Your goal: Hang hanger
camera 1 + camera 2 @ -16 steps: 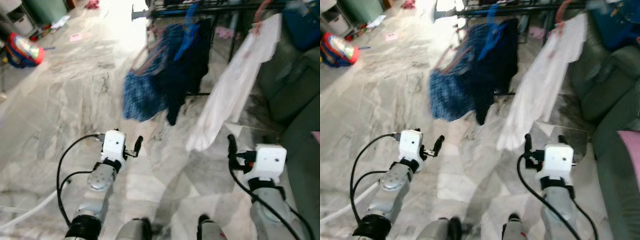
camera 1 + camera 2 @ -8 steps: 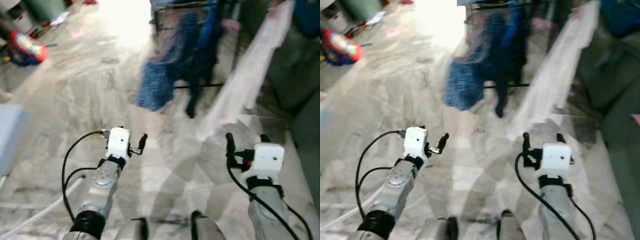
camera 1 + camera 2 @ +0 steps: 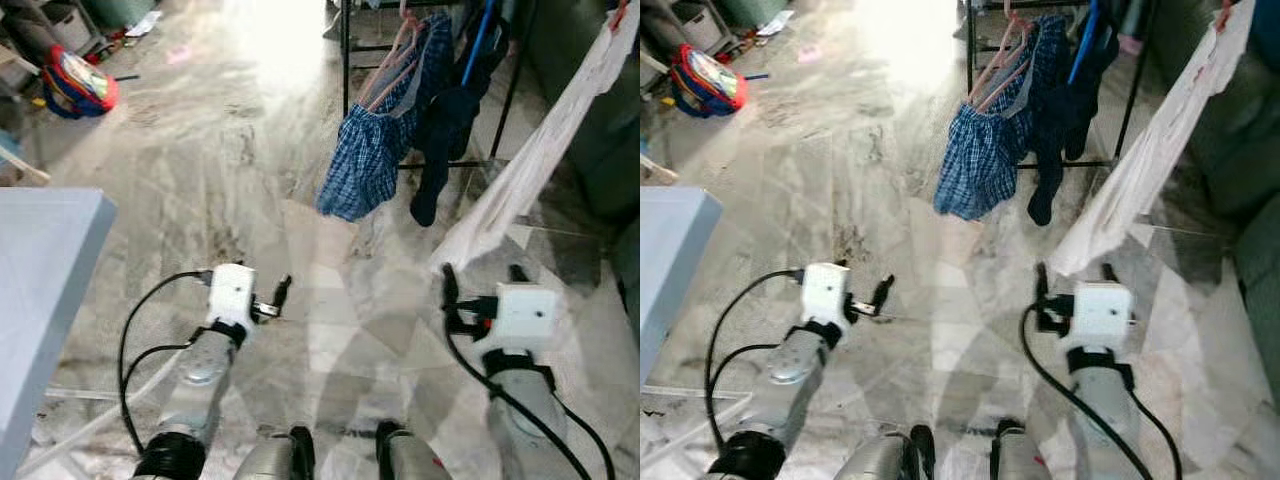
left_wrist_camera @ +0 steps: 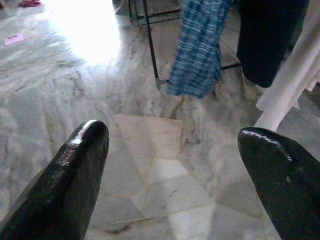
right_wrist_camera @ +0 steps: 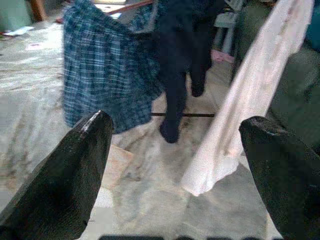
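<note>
Swinging left and steadying, the head camera has brought a pale blue tabletop (image 3: 40, 290) into view at left, the clothes having merely shifted in frame. Left gripper (image 4: 172, 165) hovers over marble floor (image 3: 200, 170), fingers spread, empty. Ahead, a blue checked garment on pink hangers (image 3: 375, 150) hangs from a black metal drying rack (image 3: 345, 40), apparently to dry, beside dark clothing (image 3: 445, 130) and a white shirt (image 3: 540, 150). Right gripper (image 5: 175, 165) likewise gapes empty. No loose hanger is visible.

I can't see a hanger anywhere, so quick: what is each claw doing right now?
Left claw: open, holding nothing, above the floor.
Right claw: open, holding nothing, pointed at the hanging clothes.
</note>
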Tool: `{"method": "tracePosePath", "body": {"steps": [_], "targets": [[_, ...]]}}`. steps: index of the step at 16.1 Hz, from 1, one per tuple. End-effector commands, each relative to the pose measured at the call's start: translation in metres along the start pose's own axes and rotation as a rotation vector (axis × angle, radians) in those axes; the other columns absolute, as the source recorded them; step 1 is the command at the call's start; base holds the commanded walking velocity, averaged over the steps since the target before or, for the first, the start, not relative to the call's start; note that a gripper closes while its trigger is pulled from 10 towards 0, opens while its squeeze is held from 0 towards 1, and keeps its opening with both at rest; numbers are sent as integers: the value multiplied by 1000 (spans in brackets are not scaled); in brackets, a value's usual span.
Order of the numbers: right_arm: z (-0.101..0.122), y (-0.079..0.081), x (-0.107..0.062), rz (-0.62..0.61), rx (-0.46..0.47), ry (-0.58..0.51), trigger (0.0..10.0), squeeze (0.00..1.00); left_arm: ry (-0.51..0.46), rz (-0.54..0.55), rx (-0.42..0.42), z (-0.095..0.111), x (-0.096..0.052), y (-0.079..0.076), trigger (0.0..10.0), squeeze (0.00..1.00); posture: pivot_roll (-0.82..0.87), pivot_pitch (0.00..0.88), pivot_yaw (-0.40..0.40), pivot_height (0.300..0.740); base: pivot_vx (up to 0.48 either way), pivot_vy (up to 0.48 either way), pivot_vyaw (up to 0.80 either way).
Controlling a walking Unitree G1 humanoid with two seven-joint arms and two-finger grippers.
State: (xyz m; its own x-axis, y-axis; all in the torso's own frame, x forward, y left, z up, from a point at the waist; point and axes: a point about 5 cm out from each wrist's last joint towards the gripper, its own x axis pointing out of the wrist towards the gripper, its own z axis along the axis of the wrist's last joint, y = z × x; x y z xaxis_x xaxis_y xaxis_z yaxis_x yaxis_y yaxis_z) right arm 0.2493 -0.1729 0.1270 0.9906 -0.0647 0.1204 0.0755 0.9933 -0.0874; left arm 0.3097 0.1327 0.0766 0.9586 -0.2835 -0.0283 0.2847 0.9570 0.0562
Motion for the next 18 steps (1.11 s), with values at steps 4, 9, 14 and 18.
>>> {"method": "tracePosePath", "body": {"steps": [4, 9, 14, 18], "targets": [[3, -2, -1, -6, 4, -4, 10000, 0, -7, -38, -28, -2, -3, -6, 10000, 0, -76, 296, 103, 740, 142, 64, -370], [4, -1, -2, -13, -3, -9, 10000, 0, -17, -59, -28, 3, 4, -8, 10000, 0, -89, 291, 112, 740, 326, 318, -160], [6, -1, -1, -2, -22, -20, 10000, 0, -15, -72, -40, 1, 3, -14, 10000, 0, -89, 290, 105, 740, 308, 369, 0], [7, -1, 1, -3, -28, -23, 10000, 0, -10, -70, -37, -1, 2, -14, 10000, 0, -83, 292, 105, 740, 309, 368, 0]]}}
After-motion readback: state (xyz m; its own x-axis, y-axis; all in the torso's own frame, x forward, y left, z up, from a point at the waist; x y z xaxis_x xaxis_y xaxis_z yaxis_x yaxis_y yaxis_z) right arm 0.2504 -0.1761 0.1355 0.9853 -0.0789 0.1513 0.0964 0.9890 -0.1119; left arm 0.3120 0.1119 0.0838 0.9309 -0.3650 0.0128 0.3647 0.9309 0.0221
